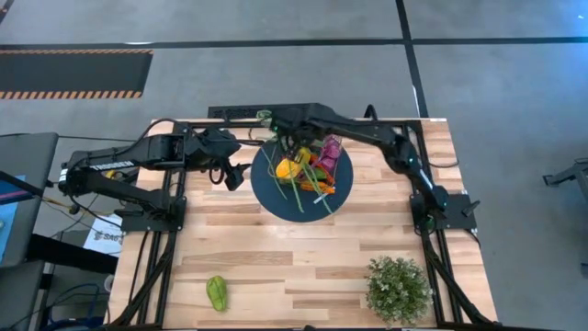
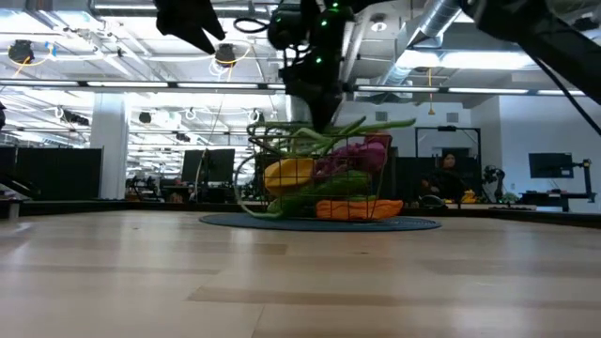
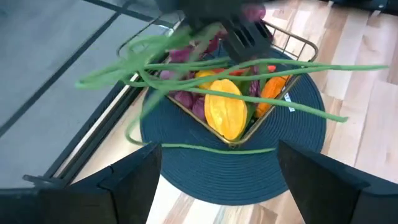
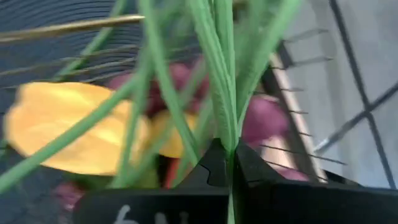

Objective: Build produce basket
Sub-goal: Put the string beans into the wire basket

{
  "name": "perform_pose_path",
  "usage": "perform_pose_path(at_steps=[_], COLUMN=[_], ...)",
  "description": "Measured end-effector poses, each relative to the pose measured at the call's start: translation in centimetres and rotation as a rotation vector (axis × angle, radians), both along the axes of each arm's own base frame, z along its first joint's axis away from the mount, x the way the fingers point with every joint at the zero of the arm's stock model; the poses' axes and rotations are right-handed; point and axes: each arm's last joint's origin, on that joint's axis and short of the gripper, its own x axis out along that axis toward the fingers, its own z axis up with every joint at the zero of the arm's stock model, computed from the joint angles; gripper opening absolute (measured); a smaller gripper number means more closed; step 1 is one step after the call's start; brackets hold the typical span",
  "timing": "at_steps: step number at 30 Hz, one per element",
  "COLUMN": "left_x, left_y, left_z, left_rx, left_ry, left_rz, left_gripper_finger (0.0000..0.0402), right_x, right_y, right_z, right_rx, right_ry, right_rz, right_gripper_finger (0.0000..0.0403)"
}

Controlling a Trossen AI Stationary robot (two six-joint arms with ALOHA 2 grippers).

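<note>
The wire basket [image 3: 300, 45] [image 2: 377, 192] stands on a round dark blue plate [image 1: 276, 200] at the table's far middle. In it lie a ridged yellow fruit [image 3: 227, 112], purple grapes [image 2: 371, 150] and an orange carrot [image 2: 357, 208]. Long green beans [image 3: 186, 62] [image 4: 217, 81] spread over the basket, their ends past its rim. My right gripper [image 1: 292, 145] [image 2: 319, 105] [image 4: 231, 155] hangs over the basket, shut on the beans. My left gripper [image 1: 237, 173] [image 3: 217, 155] is open, just left of the plate. A green pepper [image 1: 217, 292] lies on the table near the near edge. My right gripper pinches several strands of the green beans together [image 4: 229, 134] between its two fingertips, coming from above and pointing down into the basket. From the hold the strands fan out over the produce, and some ends [image 3: 323, 115] stick out past the basket's rim above the plate.
A bushy potted plant [image 1: 397, 287] stands at the near right corner. Bare wood lies between the plate and the near edge. The arm bases stand at the left [image 1: 152, 216] and right [image 1: 446, 210] edges.
</note>
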Motion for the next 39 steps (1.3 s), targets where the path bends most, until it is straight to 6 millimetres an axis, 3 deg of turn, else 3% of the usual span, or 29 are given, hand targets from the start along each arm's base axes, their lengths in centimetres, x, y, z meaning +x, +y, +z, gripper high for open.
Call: perform_pose_path(at_steps=[6,10,15,21,32,39], left_x=[-0.3,-0.5,-0.6,-0.6,-0.6,-0.7], left_y=[0.0,0.0,0.0,0.0,0.0,0.1], left_z=[-0.3,-0.5,-0.5,-0.5,-0.5,-0.6], left_rx=[-0.007,-0.030,-0.046,-0.062,-0.073,-0.049], left_ry=[0.033,0.046,0.042,0.029,0.020,0.039], left_rz=[0.031,0.061,0.083,0.105,0.123,0.139], left_gripper_finger=[0.0304,0.0304,0.0304,0.0304,0.0304,0.0304], right_x=[2.4,3.0,2.8,2.2,1.6,1.0], right_y=[2.0,2.4,2.3,2.9,4.1,5.3], right_z=[-3.7,-4.9,-4.7,-3.3,-3.1,-1.5], right_rx=[0.079,0.110,0.123,0.114,0.111,0.099], right_ry=[0.038,0.054,0.072,0.099,0.180,0.198], right_rz=[0.064,0.107,0.161,0.212,0.231,0.252], right_gripper_finger=[0.0000,0.0000,0.0014,0.0068,0.0167,0.0216])
